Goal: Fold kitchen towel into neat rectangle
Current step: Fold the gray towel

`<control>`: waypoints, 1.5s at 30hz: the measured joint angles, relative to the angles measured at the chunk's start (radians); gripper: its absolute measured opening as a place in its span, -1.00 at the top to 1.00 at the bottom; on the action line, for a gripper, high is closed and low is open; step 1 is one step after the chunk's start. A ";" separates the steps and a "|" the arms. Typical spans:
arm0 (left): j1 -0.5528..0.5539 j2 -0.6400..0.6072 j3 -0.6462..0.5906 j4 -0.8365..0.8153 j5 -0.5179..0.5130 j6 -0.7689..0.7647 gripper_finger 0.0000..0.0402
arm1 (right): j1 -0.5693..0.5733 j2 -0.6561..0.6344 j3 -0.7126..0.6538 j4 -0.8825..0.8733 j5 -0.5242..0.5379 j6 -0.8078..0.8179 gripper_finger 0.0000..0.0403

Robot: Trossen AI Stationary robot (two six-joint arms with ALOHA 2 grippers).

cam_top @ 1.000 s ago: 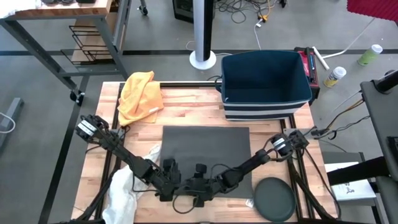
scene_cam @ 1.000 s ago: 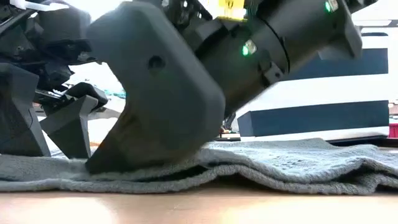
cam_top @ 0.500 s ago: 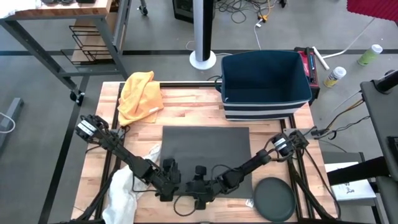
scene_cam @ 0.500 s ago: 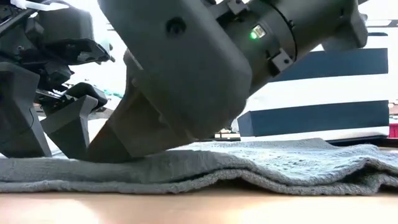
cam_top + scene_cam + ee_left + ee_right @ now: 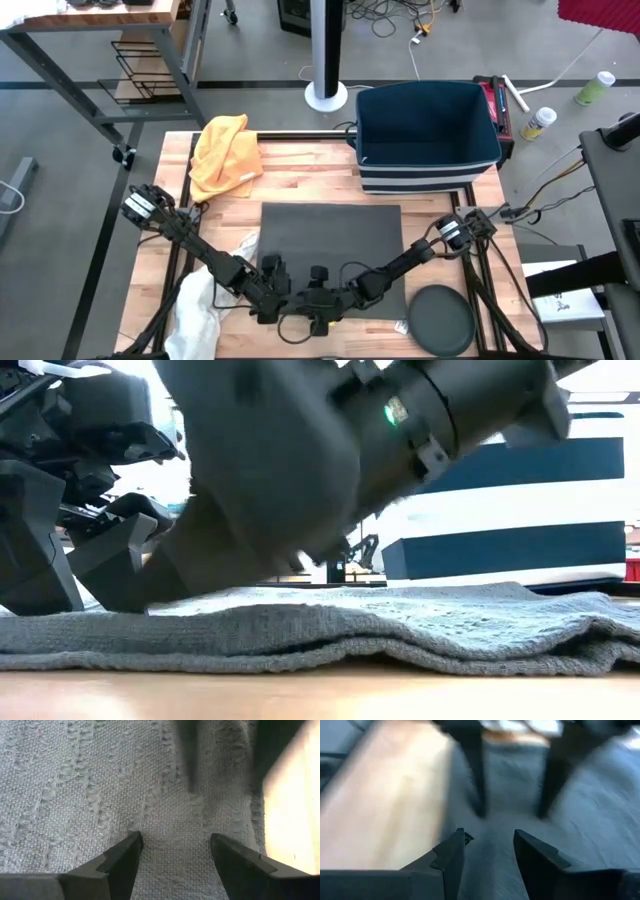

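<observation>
Overhead shot is evenly lit and sharp, soft shadows only. Down at table level the window behind me blows out white, so my arms go nearly black against it, and the towel (image 5: pixel 400 625) stays crisp. My right wrist camera is smeared, probably motion blur. Left wrist one is sharp, with glare off the table (image 5: pixel 292 810).

Both arms low, jaws parted

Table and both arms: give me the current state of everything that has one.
Gray towel: lying flat, near edge slightly rumpled.
Left gripper: open, fingers down on the towel.
Right gripper: open, low over the towel's near edge.
Blue bin: upright, open-topped.
Yellow cloth: crumpled.
White cloth: crumpled.
</observation>
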 joint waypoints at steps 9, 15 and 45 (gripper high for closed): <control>0.002 0.000 0.000 0.001 -0.001 0.007 -0.17 | -0.011 0.008 -0.009 -0.064 0.012 0.019 0.28; 0.002 0.001 0.000 0.001 -0.003 0.006 -0.17 | -0.008 0.008 -0.010 -0.068 0.008 0.058 0.50; 0.002 0.001 0.000 0.000 -0.002 0.004 -0.17 | -0.007 -0.026 0.024 -0.080 0.002 0.179 0.26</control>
